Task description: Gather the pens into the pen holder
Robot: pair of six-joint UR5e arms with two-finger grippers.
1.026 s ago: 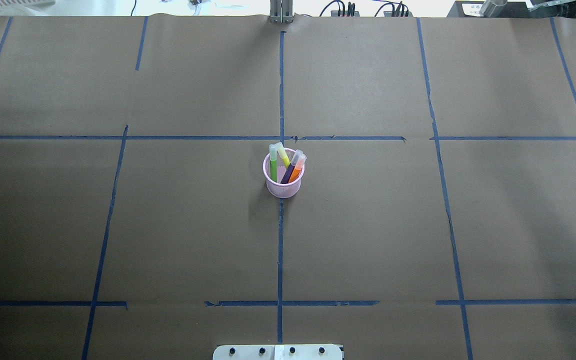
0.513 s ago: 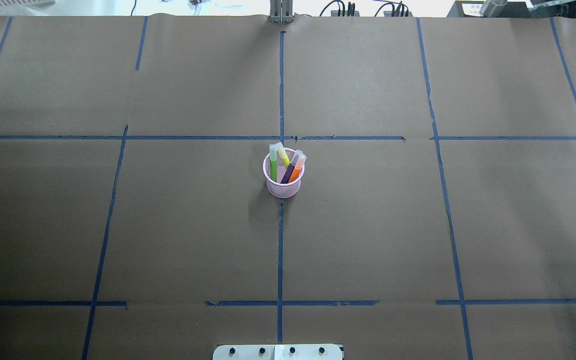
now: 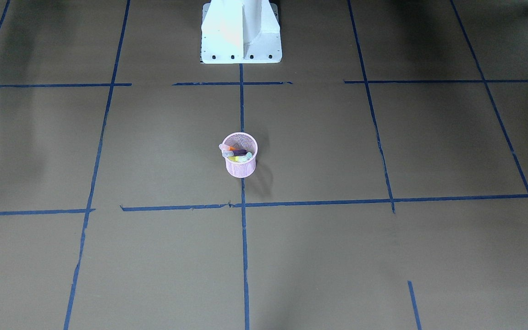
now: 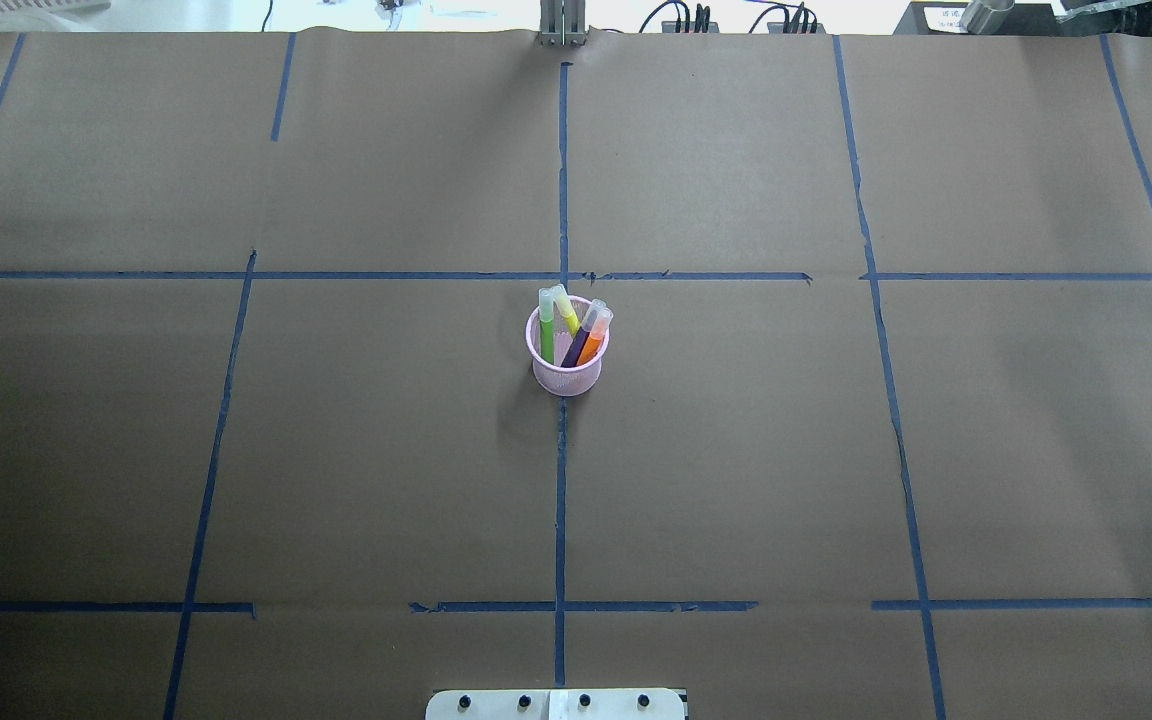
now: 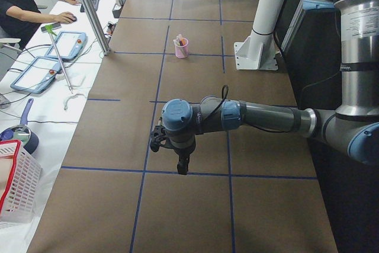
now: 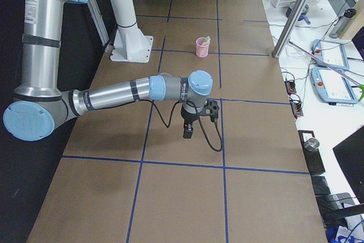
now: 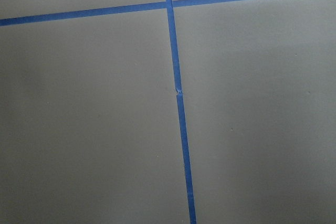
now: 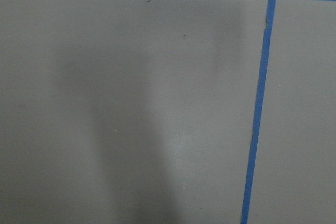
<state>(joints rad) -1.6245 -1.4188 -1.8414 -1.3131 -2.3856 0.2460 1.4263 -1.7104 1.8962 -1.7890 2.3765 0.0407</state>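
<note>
One broad table [image 4: 736, 480] fills the scene, covered in brown paper and marked off in a grid of blue tape [image 4: 561, 500]. Next in size are the two arms, both folded low over the paper. From the left end camera, the left arm [image 5: 266, 117] reaches out level above the table, wrist turned down. From the right end camera, the right arm [image 6: 114, 95] mirrors it, stretched flat with its wrist hanging over a tape line. Between them stands the white pedestal [image 3: 241, 32] at the robot's edge of the table.

Down to the tools now. The left gripper [image 5: 183, 169] points straight at the paper, well apart from the cup, and from this side angle I cannot tell whether its fingers are spread or pressed together. It's the same story for the right gripper [image 6: 187, 134]: it is aimed down at bare paper and its finger state is not readable. Both wrist cameras see only brown paper and tape.

And the prize: the pen holder [image 4: 566, 378] stands upright on the centre tape line, just on the robot's side of a tape crossing. Inside it, caps up and leaning on the rim, are the green pen [image 4: 546, 335], the yellow pen [image 4: 568, 315], the purple pen [image 4: 579, 345] and the orange pen [image 4: 592, 345].
</note>
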